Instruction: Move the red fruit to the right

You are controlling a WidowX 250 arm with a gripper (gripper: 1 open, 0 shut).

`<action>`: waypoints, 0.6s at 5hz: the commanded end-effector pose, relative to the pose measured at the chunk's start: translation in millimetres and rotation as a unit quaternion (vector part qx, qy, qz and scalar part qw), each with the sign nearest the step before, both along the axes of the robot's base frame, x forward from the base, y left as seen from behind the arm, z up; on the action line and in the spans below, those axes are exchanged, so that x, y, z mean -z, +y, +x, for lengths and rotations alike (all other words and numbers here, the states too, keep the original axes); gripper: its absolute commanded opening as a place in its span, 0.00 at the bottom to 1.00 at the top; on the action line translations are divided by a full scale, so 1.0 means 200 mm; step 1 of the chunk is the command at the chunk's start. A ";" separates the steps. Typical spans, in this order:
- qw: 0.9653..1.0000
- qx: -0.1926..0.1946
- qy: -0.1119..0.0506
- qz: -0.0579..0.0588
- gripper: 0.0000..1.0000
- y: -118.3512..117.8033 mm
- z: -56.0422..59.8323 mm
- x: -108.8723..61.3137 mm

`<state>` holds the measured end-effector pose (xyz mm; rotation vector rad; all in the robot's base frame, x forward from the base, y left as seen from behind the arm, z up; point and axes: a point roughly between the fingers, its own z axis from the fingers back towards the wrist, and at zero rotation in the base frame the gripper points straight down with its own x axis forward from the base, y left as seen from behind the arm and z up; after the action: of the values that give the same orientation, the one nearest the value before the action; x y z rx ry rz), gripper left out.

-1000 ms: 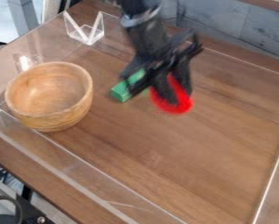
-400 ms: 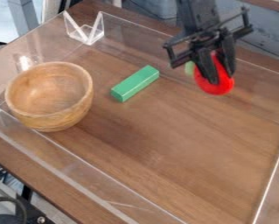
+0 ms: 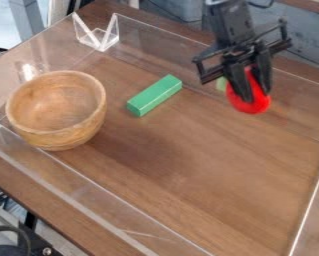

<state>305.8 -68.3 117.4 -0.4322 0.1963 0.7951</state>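
The red fruit [image 3: 251, 99] is a small bright red roundish toy at the right side of the wooden table, partly hidden behind the gripper's fingers. My black gripper [image 3: 246, 82] reaches down from the top right with its fingers closed around the fruit. The fruit sits at or just above the table surface; I cannot tell whether it touches.
A green rectangular block [image 3: 154, 96] lies near the table's middle. A wooden bowl [image 3: 54, 108] stands at the left. Clear acrylic walls [image 3: 95, 35] border the table, with a clear edge along the front and right.
The gripper has carried the red fruit from beside the green block to the right side of the table, then lowered slightly. The block and bowl stayed put.
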 end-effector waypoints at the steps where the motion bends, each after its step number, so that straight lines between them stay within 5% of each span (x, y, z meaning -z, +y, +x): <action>1: 1.000 0.008 -0.025 -0.002 0.00 0.06 0.07 -0.09; 2: 0.999 0.023 -0.028 -0.009 0.00 0.10 0.10 -0.14; 3: 0.999 0.031 -0.028 -0.009 0.00 0.06 0.13 -0.11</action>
<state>322.6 -56.6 123.7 -0.4420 0.2191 0.7362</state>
